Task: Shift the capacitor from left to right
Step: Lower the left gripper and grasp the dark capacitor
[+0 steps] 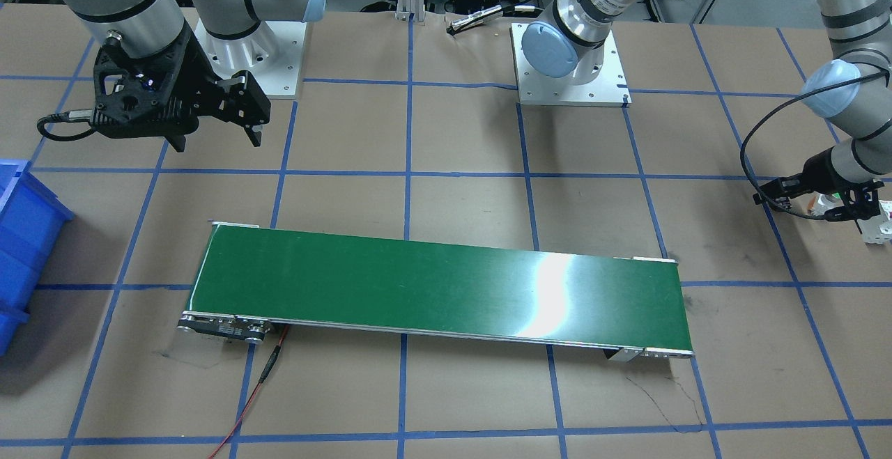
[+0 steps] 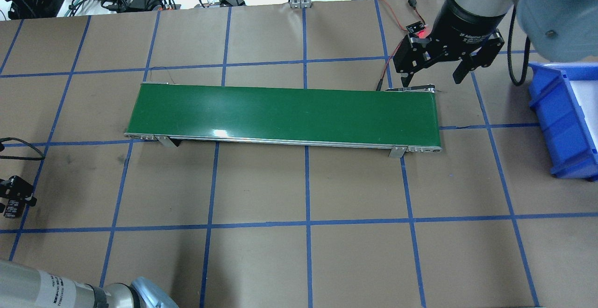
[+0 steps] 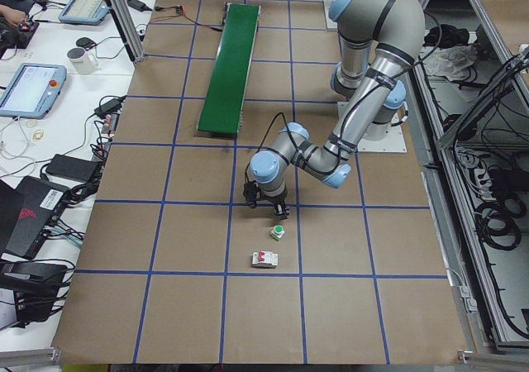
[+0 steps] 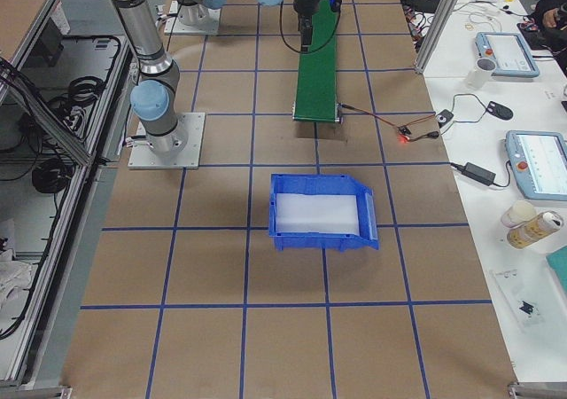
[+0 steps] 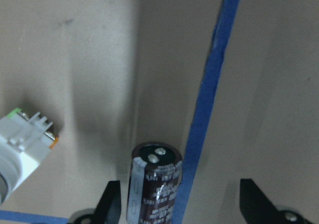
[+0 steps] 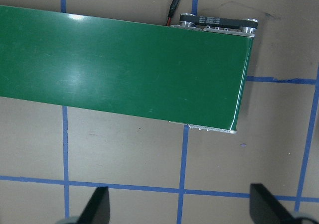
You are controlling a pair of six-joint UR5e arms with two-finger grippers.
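Observation:
The capacitor (image 5: 154, 184), a short dark cylinder with pale markings, lies on the brown paper beside a blue tape line in the left wrist view. My left gripper (image 5: 182, 206) is open and low over it, with the capacitor between the fingers and nearer the view's left finger (image 5: 112, 204). This gripper also shows at the table's left end (image 1: 847, 201) (image 2: 16, 198). My right gripper (image 2: 432, 80) is open and empty, hovering above the right end of the green conveyor belt (image 2: 285, 111).
A small white part with a green cap (image 5: 20, 144) (image 3: 278, 233) lies close beside the capacitor. A white boxy block (image 3: 264, 259) sits further out. A blue bin (image 2: 565, 116) stands at the far right. A red wire (image 1: 258, 382) runs from the belt.

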